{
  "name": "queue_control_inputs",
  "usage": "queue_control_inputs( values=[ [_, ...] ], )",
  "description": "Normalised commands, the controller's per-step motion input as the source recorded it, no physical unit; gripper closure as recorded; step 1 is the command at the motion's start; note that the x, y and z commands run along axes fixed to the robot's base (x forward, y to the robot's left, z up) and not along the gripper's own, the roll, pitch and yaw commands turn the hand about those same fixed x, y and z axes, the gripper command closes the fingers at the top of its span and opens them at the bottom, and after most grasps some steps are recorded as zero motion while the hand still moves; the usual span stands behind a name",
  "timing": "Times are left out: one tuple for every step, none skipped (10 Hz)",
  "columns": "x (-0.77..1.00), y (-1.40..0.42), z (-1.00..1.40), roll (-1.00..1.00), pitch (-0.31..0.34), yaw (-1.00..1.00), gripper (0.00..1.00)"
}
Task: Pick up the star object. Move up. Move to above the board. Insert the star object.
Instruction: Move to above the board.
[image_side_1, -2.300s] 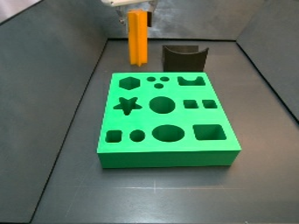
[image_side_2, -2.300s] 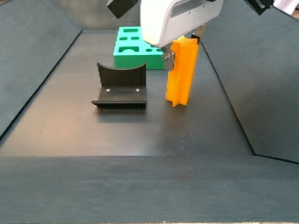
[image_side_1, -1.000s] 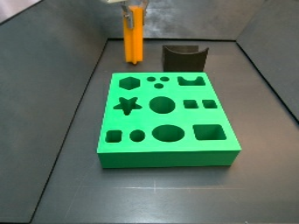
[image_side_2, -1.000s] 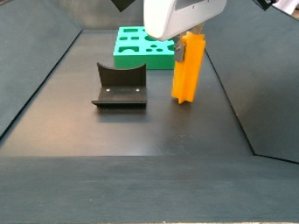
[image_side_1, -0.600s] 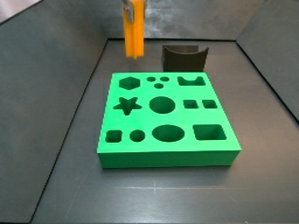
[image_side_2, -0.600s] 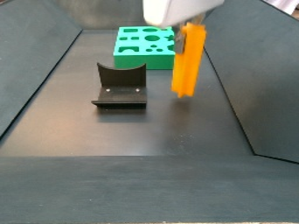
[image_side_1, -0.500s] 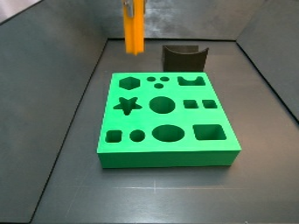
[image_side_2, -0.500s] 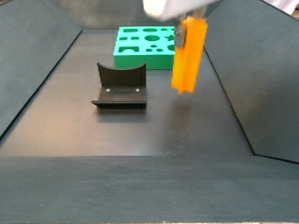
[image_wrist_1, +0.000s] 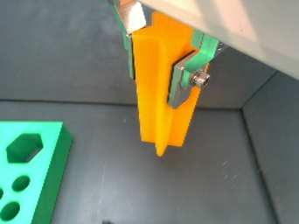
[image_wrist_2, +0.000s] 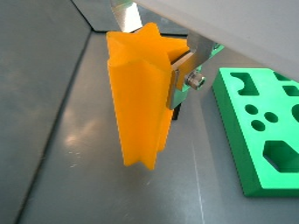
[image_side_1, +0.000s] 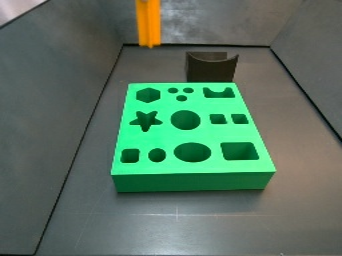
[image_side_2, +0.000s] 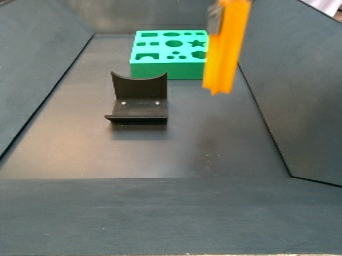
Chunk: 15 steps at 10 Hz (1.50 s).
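The star object (image_wrist_1: 160, 96) is a tall bright-orange prism with ridged sides. It hangs upright, well above the dark floor. My gripper (image_wrist_1: 158, 61) is shut on its upper part, with the silver fingers (image_wrist_1: 184, 74) pressed on opposite sides. It shows the same in a wrist view (image_wrist_2: 146, 74). In both side views the star object (image_side_1: 148, 22) (image_side_2: 226, 50) shows, in one with a finger on it, and the rest of the gripper is cut off by the frame. The green board (image_side_1: 187, 182) lies flat, nearer than the star object. In a side view the board (image_side_2: 142, 62) is behind it.
The fixture (image_side_1: 210, 66) stands on the floor just behind the board, to the right of the star object. It also shows in a side view (image_side_2: 136, 100). Sloping grey walls enclose the dark floor (image_side_2: 160, 150) on all sides.
The gripper has risen with the star object in it. The star object's lower end has left the floor, and the gripper body has passed out of both side views.
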Motion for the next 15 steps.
queue_control_inputs(
  values=[
    [-0.32, 0.09, 1.0, 0.13, -0.068, -0.03, 1.0],
    [-0.25, 0.09, 1.0, 0.06, -0.011, -0.03, 1.0],
    [-0.19, 0.08, 0.91, 0.02, 0.011, -0.04, 1.0],
    [-0.1, 0.06, 0.67, -0.03, 0.033, -0.04, 1.0],
    [-0.03, 0.03, 0.43, -0.07, 0.045, -0.04, 1.0],
    [0.0, 0.03, 0.27, -0.09, 0.062, -0.04, 1.0],
    [0.26, -1.0, 0.19, -0.04, 0.108, -1.0, 1.0],
    [0.26, -1.0, 0.16, -0.04, 0.107, -1.0, 1.0],
    [0.26, -1.0, 0.17, -0.02, 0.128, -1.0, 1.0],
    [0.27, -1.0, 0.17, -0.04, 0.137, -1.0, 1.0],
    [0.27, -1.0, 0.17, -0.04, 0.155, -1.0, 1.0],
    [0.28, -1.0, 0.17, -0.04, 0.175, -1.0, 1.0],
    [0.29, -1.0, 0.17, -0.04, 0.191, -1.0, 1.0],
    [0.3, -1.0, 0.18, -0.04, 0.227, -1.0, 1.0],
    [0.31, -1.0, 0.18, -0.04, 0.256, -1.0, 1.0]
  ],
)
